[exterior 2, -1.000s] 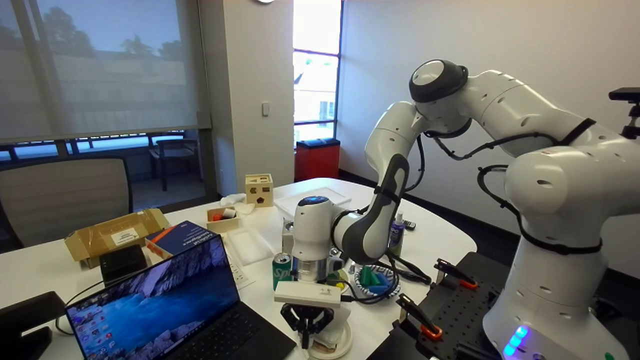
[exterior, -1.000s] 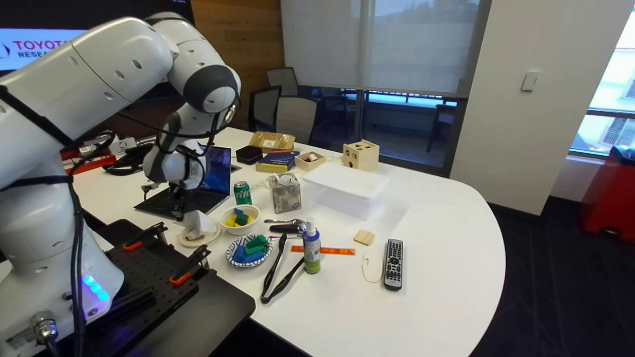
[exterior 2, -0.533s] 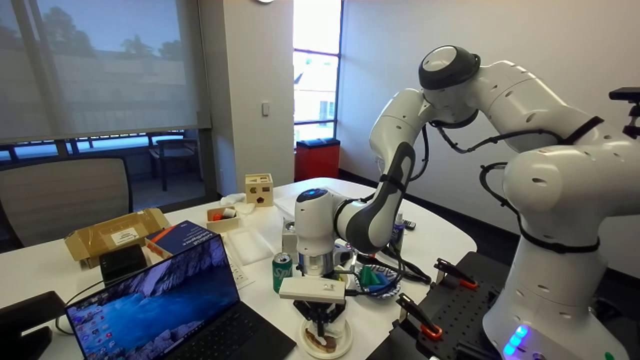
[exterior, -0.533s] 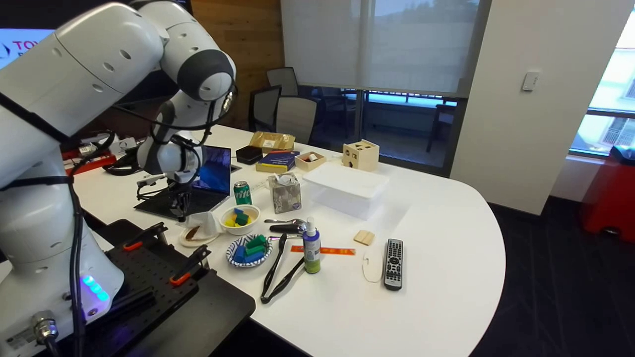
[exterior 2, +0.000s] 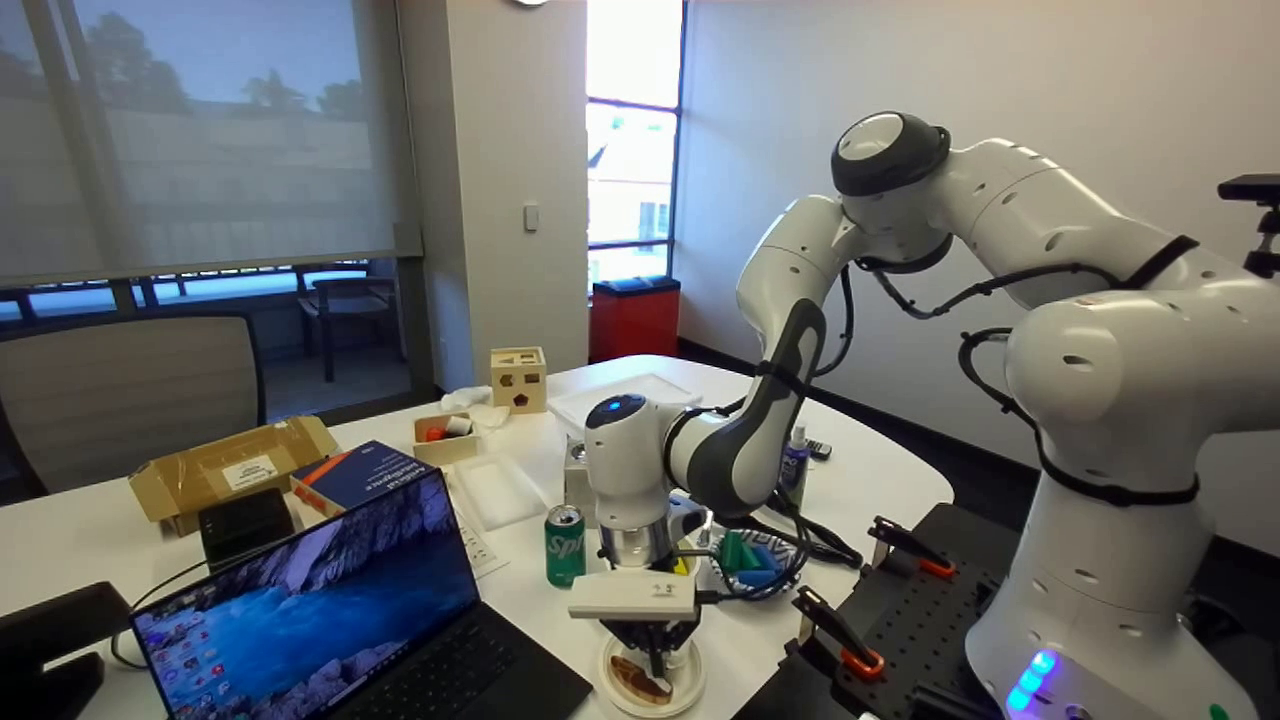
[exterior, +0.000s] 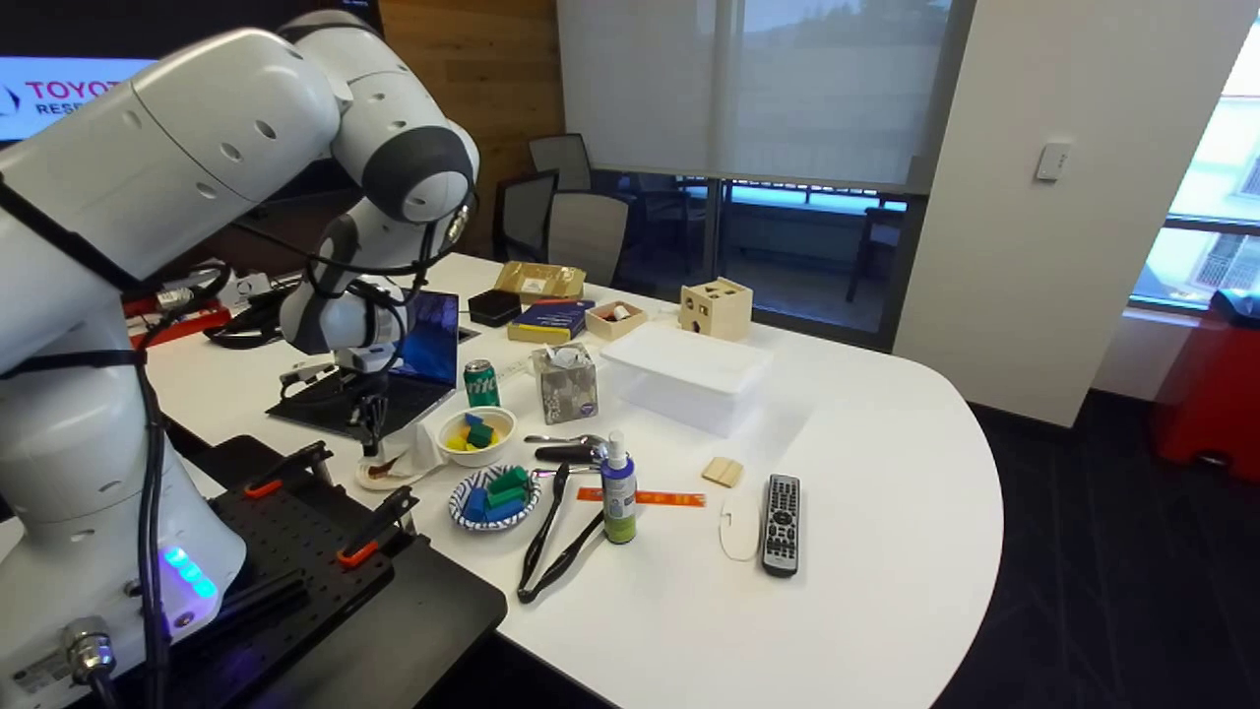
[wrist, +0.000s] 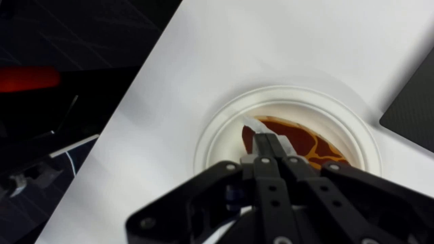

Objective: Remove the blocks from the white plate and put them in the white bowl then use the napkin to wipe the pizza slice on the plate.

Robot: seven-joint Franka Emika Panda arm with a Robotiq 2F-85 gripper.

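Observation:
My gripper (wrist: 266,136) is shut on the white napkin (wrist: 256,124), low over the pale plate (wrist: 202,149). The brown-red pizza slice (wrist: 298,135) lies on that plate, partly hidden by fingers and napkin. In an exterior view the gripper (exterior: 371,449) stands over the slice (exterior: 381,470), with the napkin (exterior: 427,453) trailing to its right. It also shows the white bowl (exterior: 480,460) with yellow, blue and green blocks, and the blue-and-white patterned plate (exterior: 492,526) with several green and blue blocks (exterior: 509,480). The slice (exterior 2: 632,682) is partly visible in an exterior view too.
A green soda can (exterior: 481,384) and tissue box (exterior: 567,389) stand behind the bowl. An open laptop (exterior 2: 330,620) is close beside the pizza plate. Black tongs (exterior: 544,537) and a spray bottle (exterior: 619,497) lie right of the patterned plate. Clamps (exterior: 366,547) hold the black mount.
The gripper has moved rightwards across the plate in both exterior views, dragging the napkin along. More of the pizza slice shows now. The blocks have not moved.

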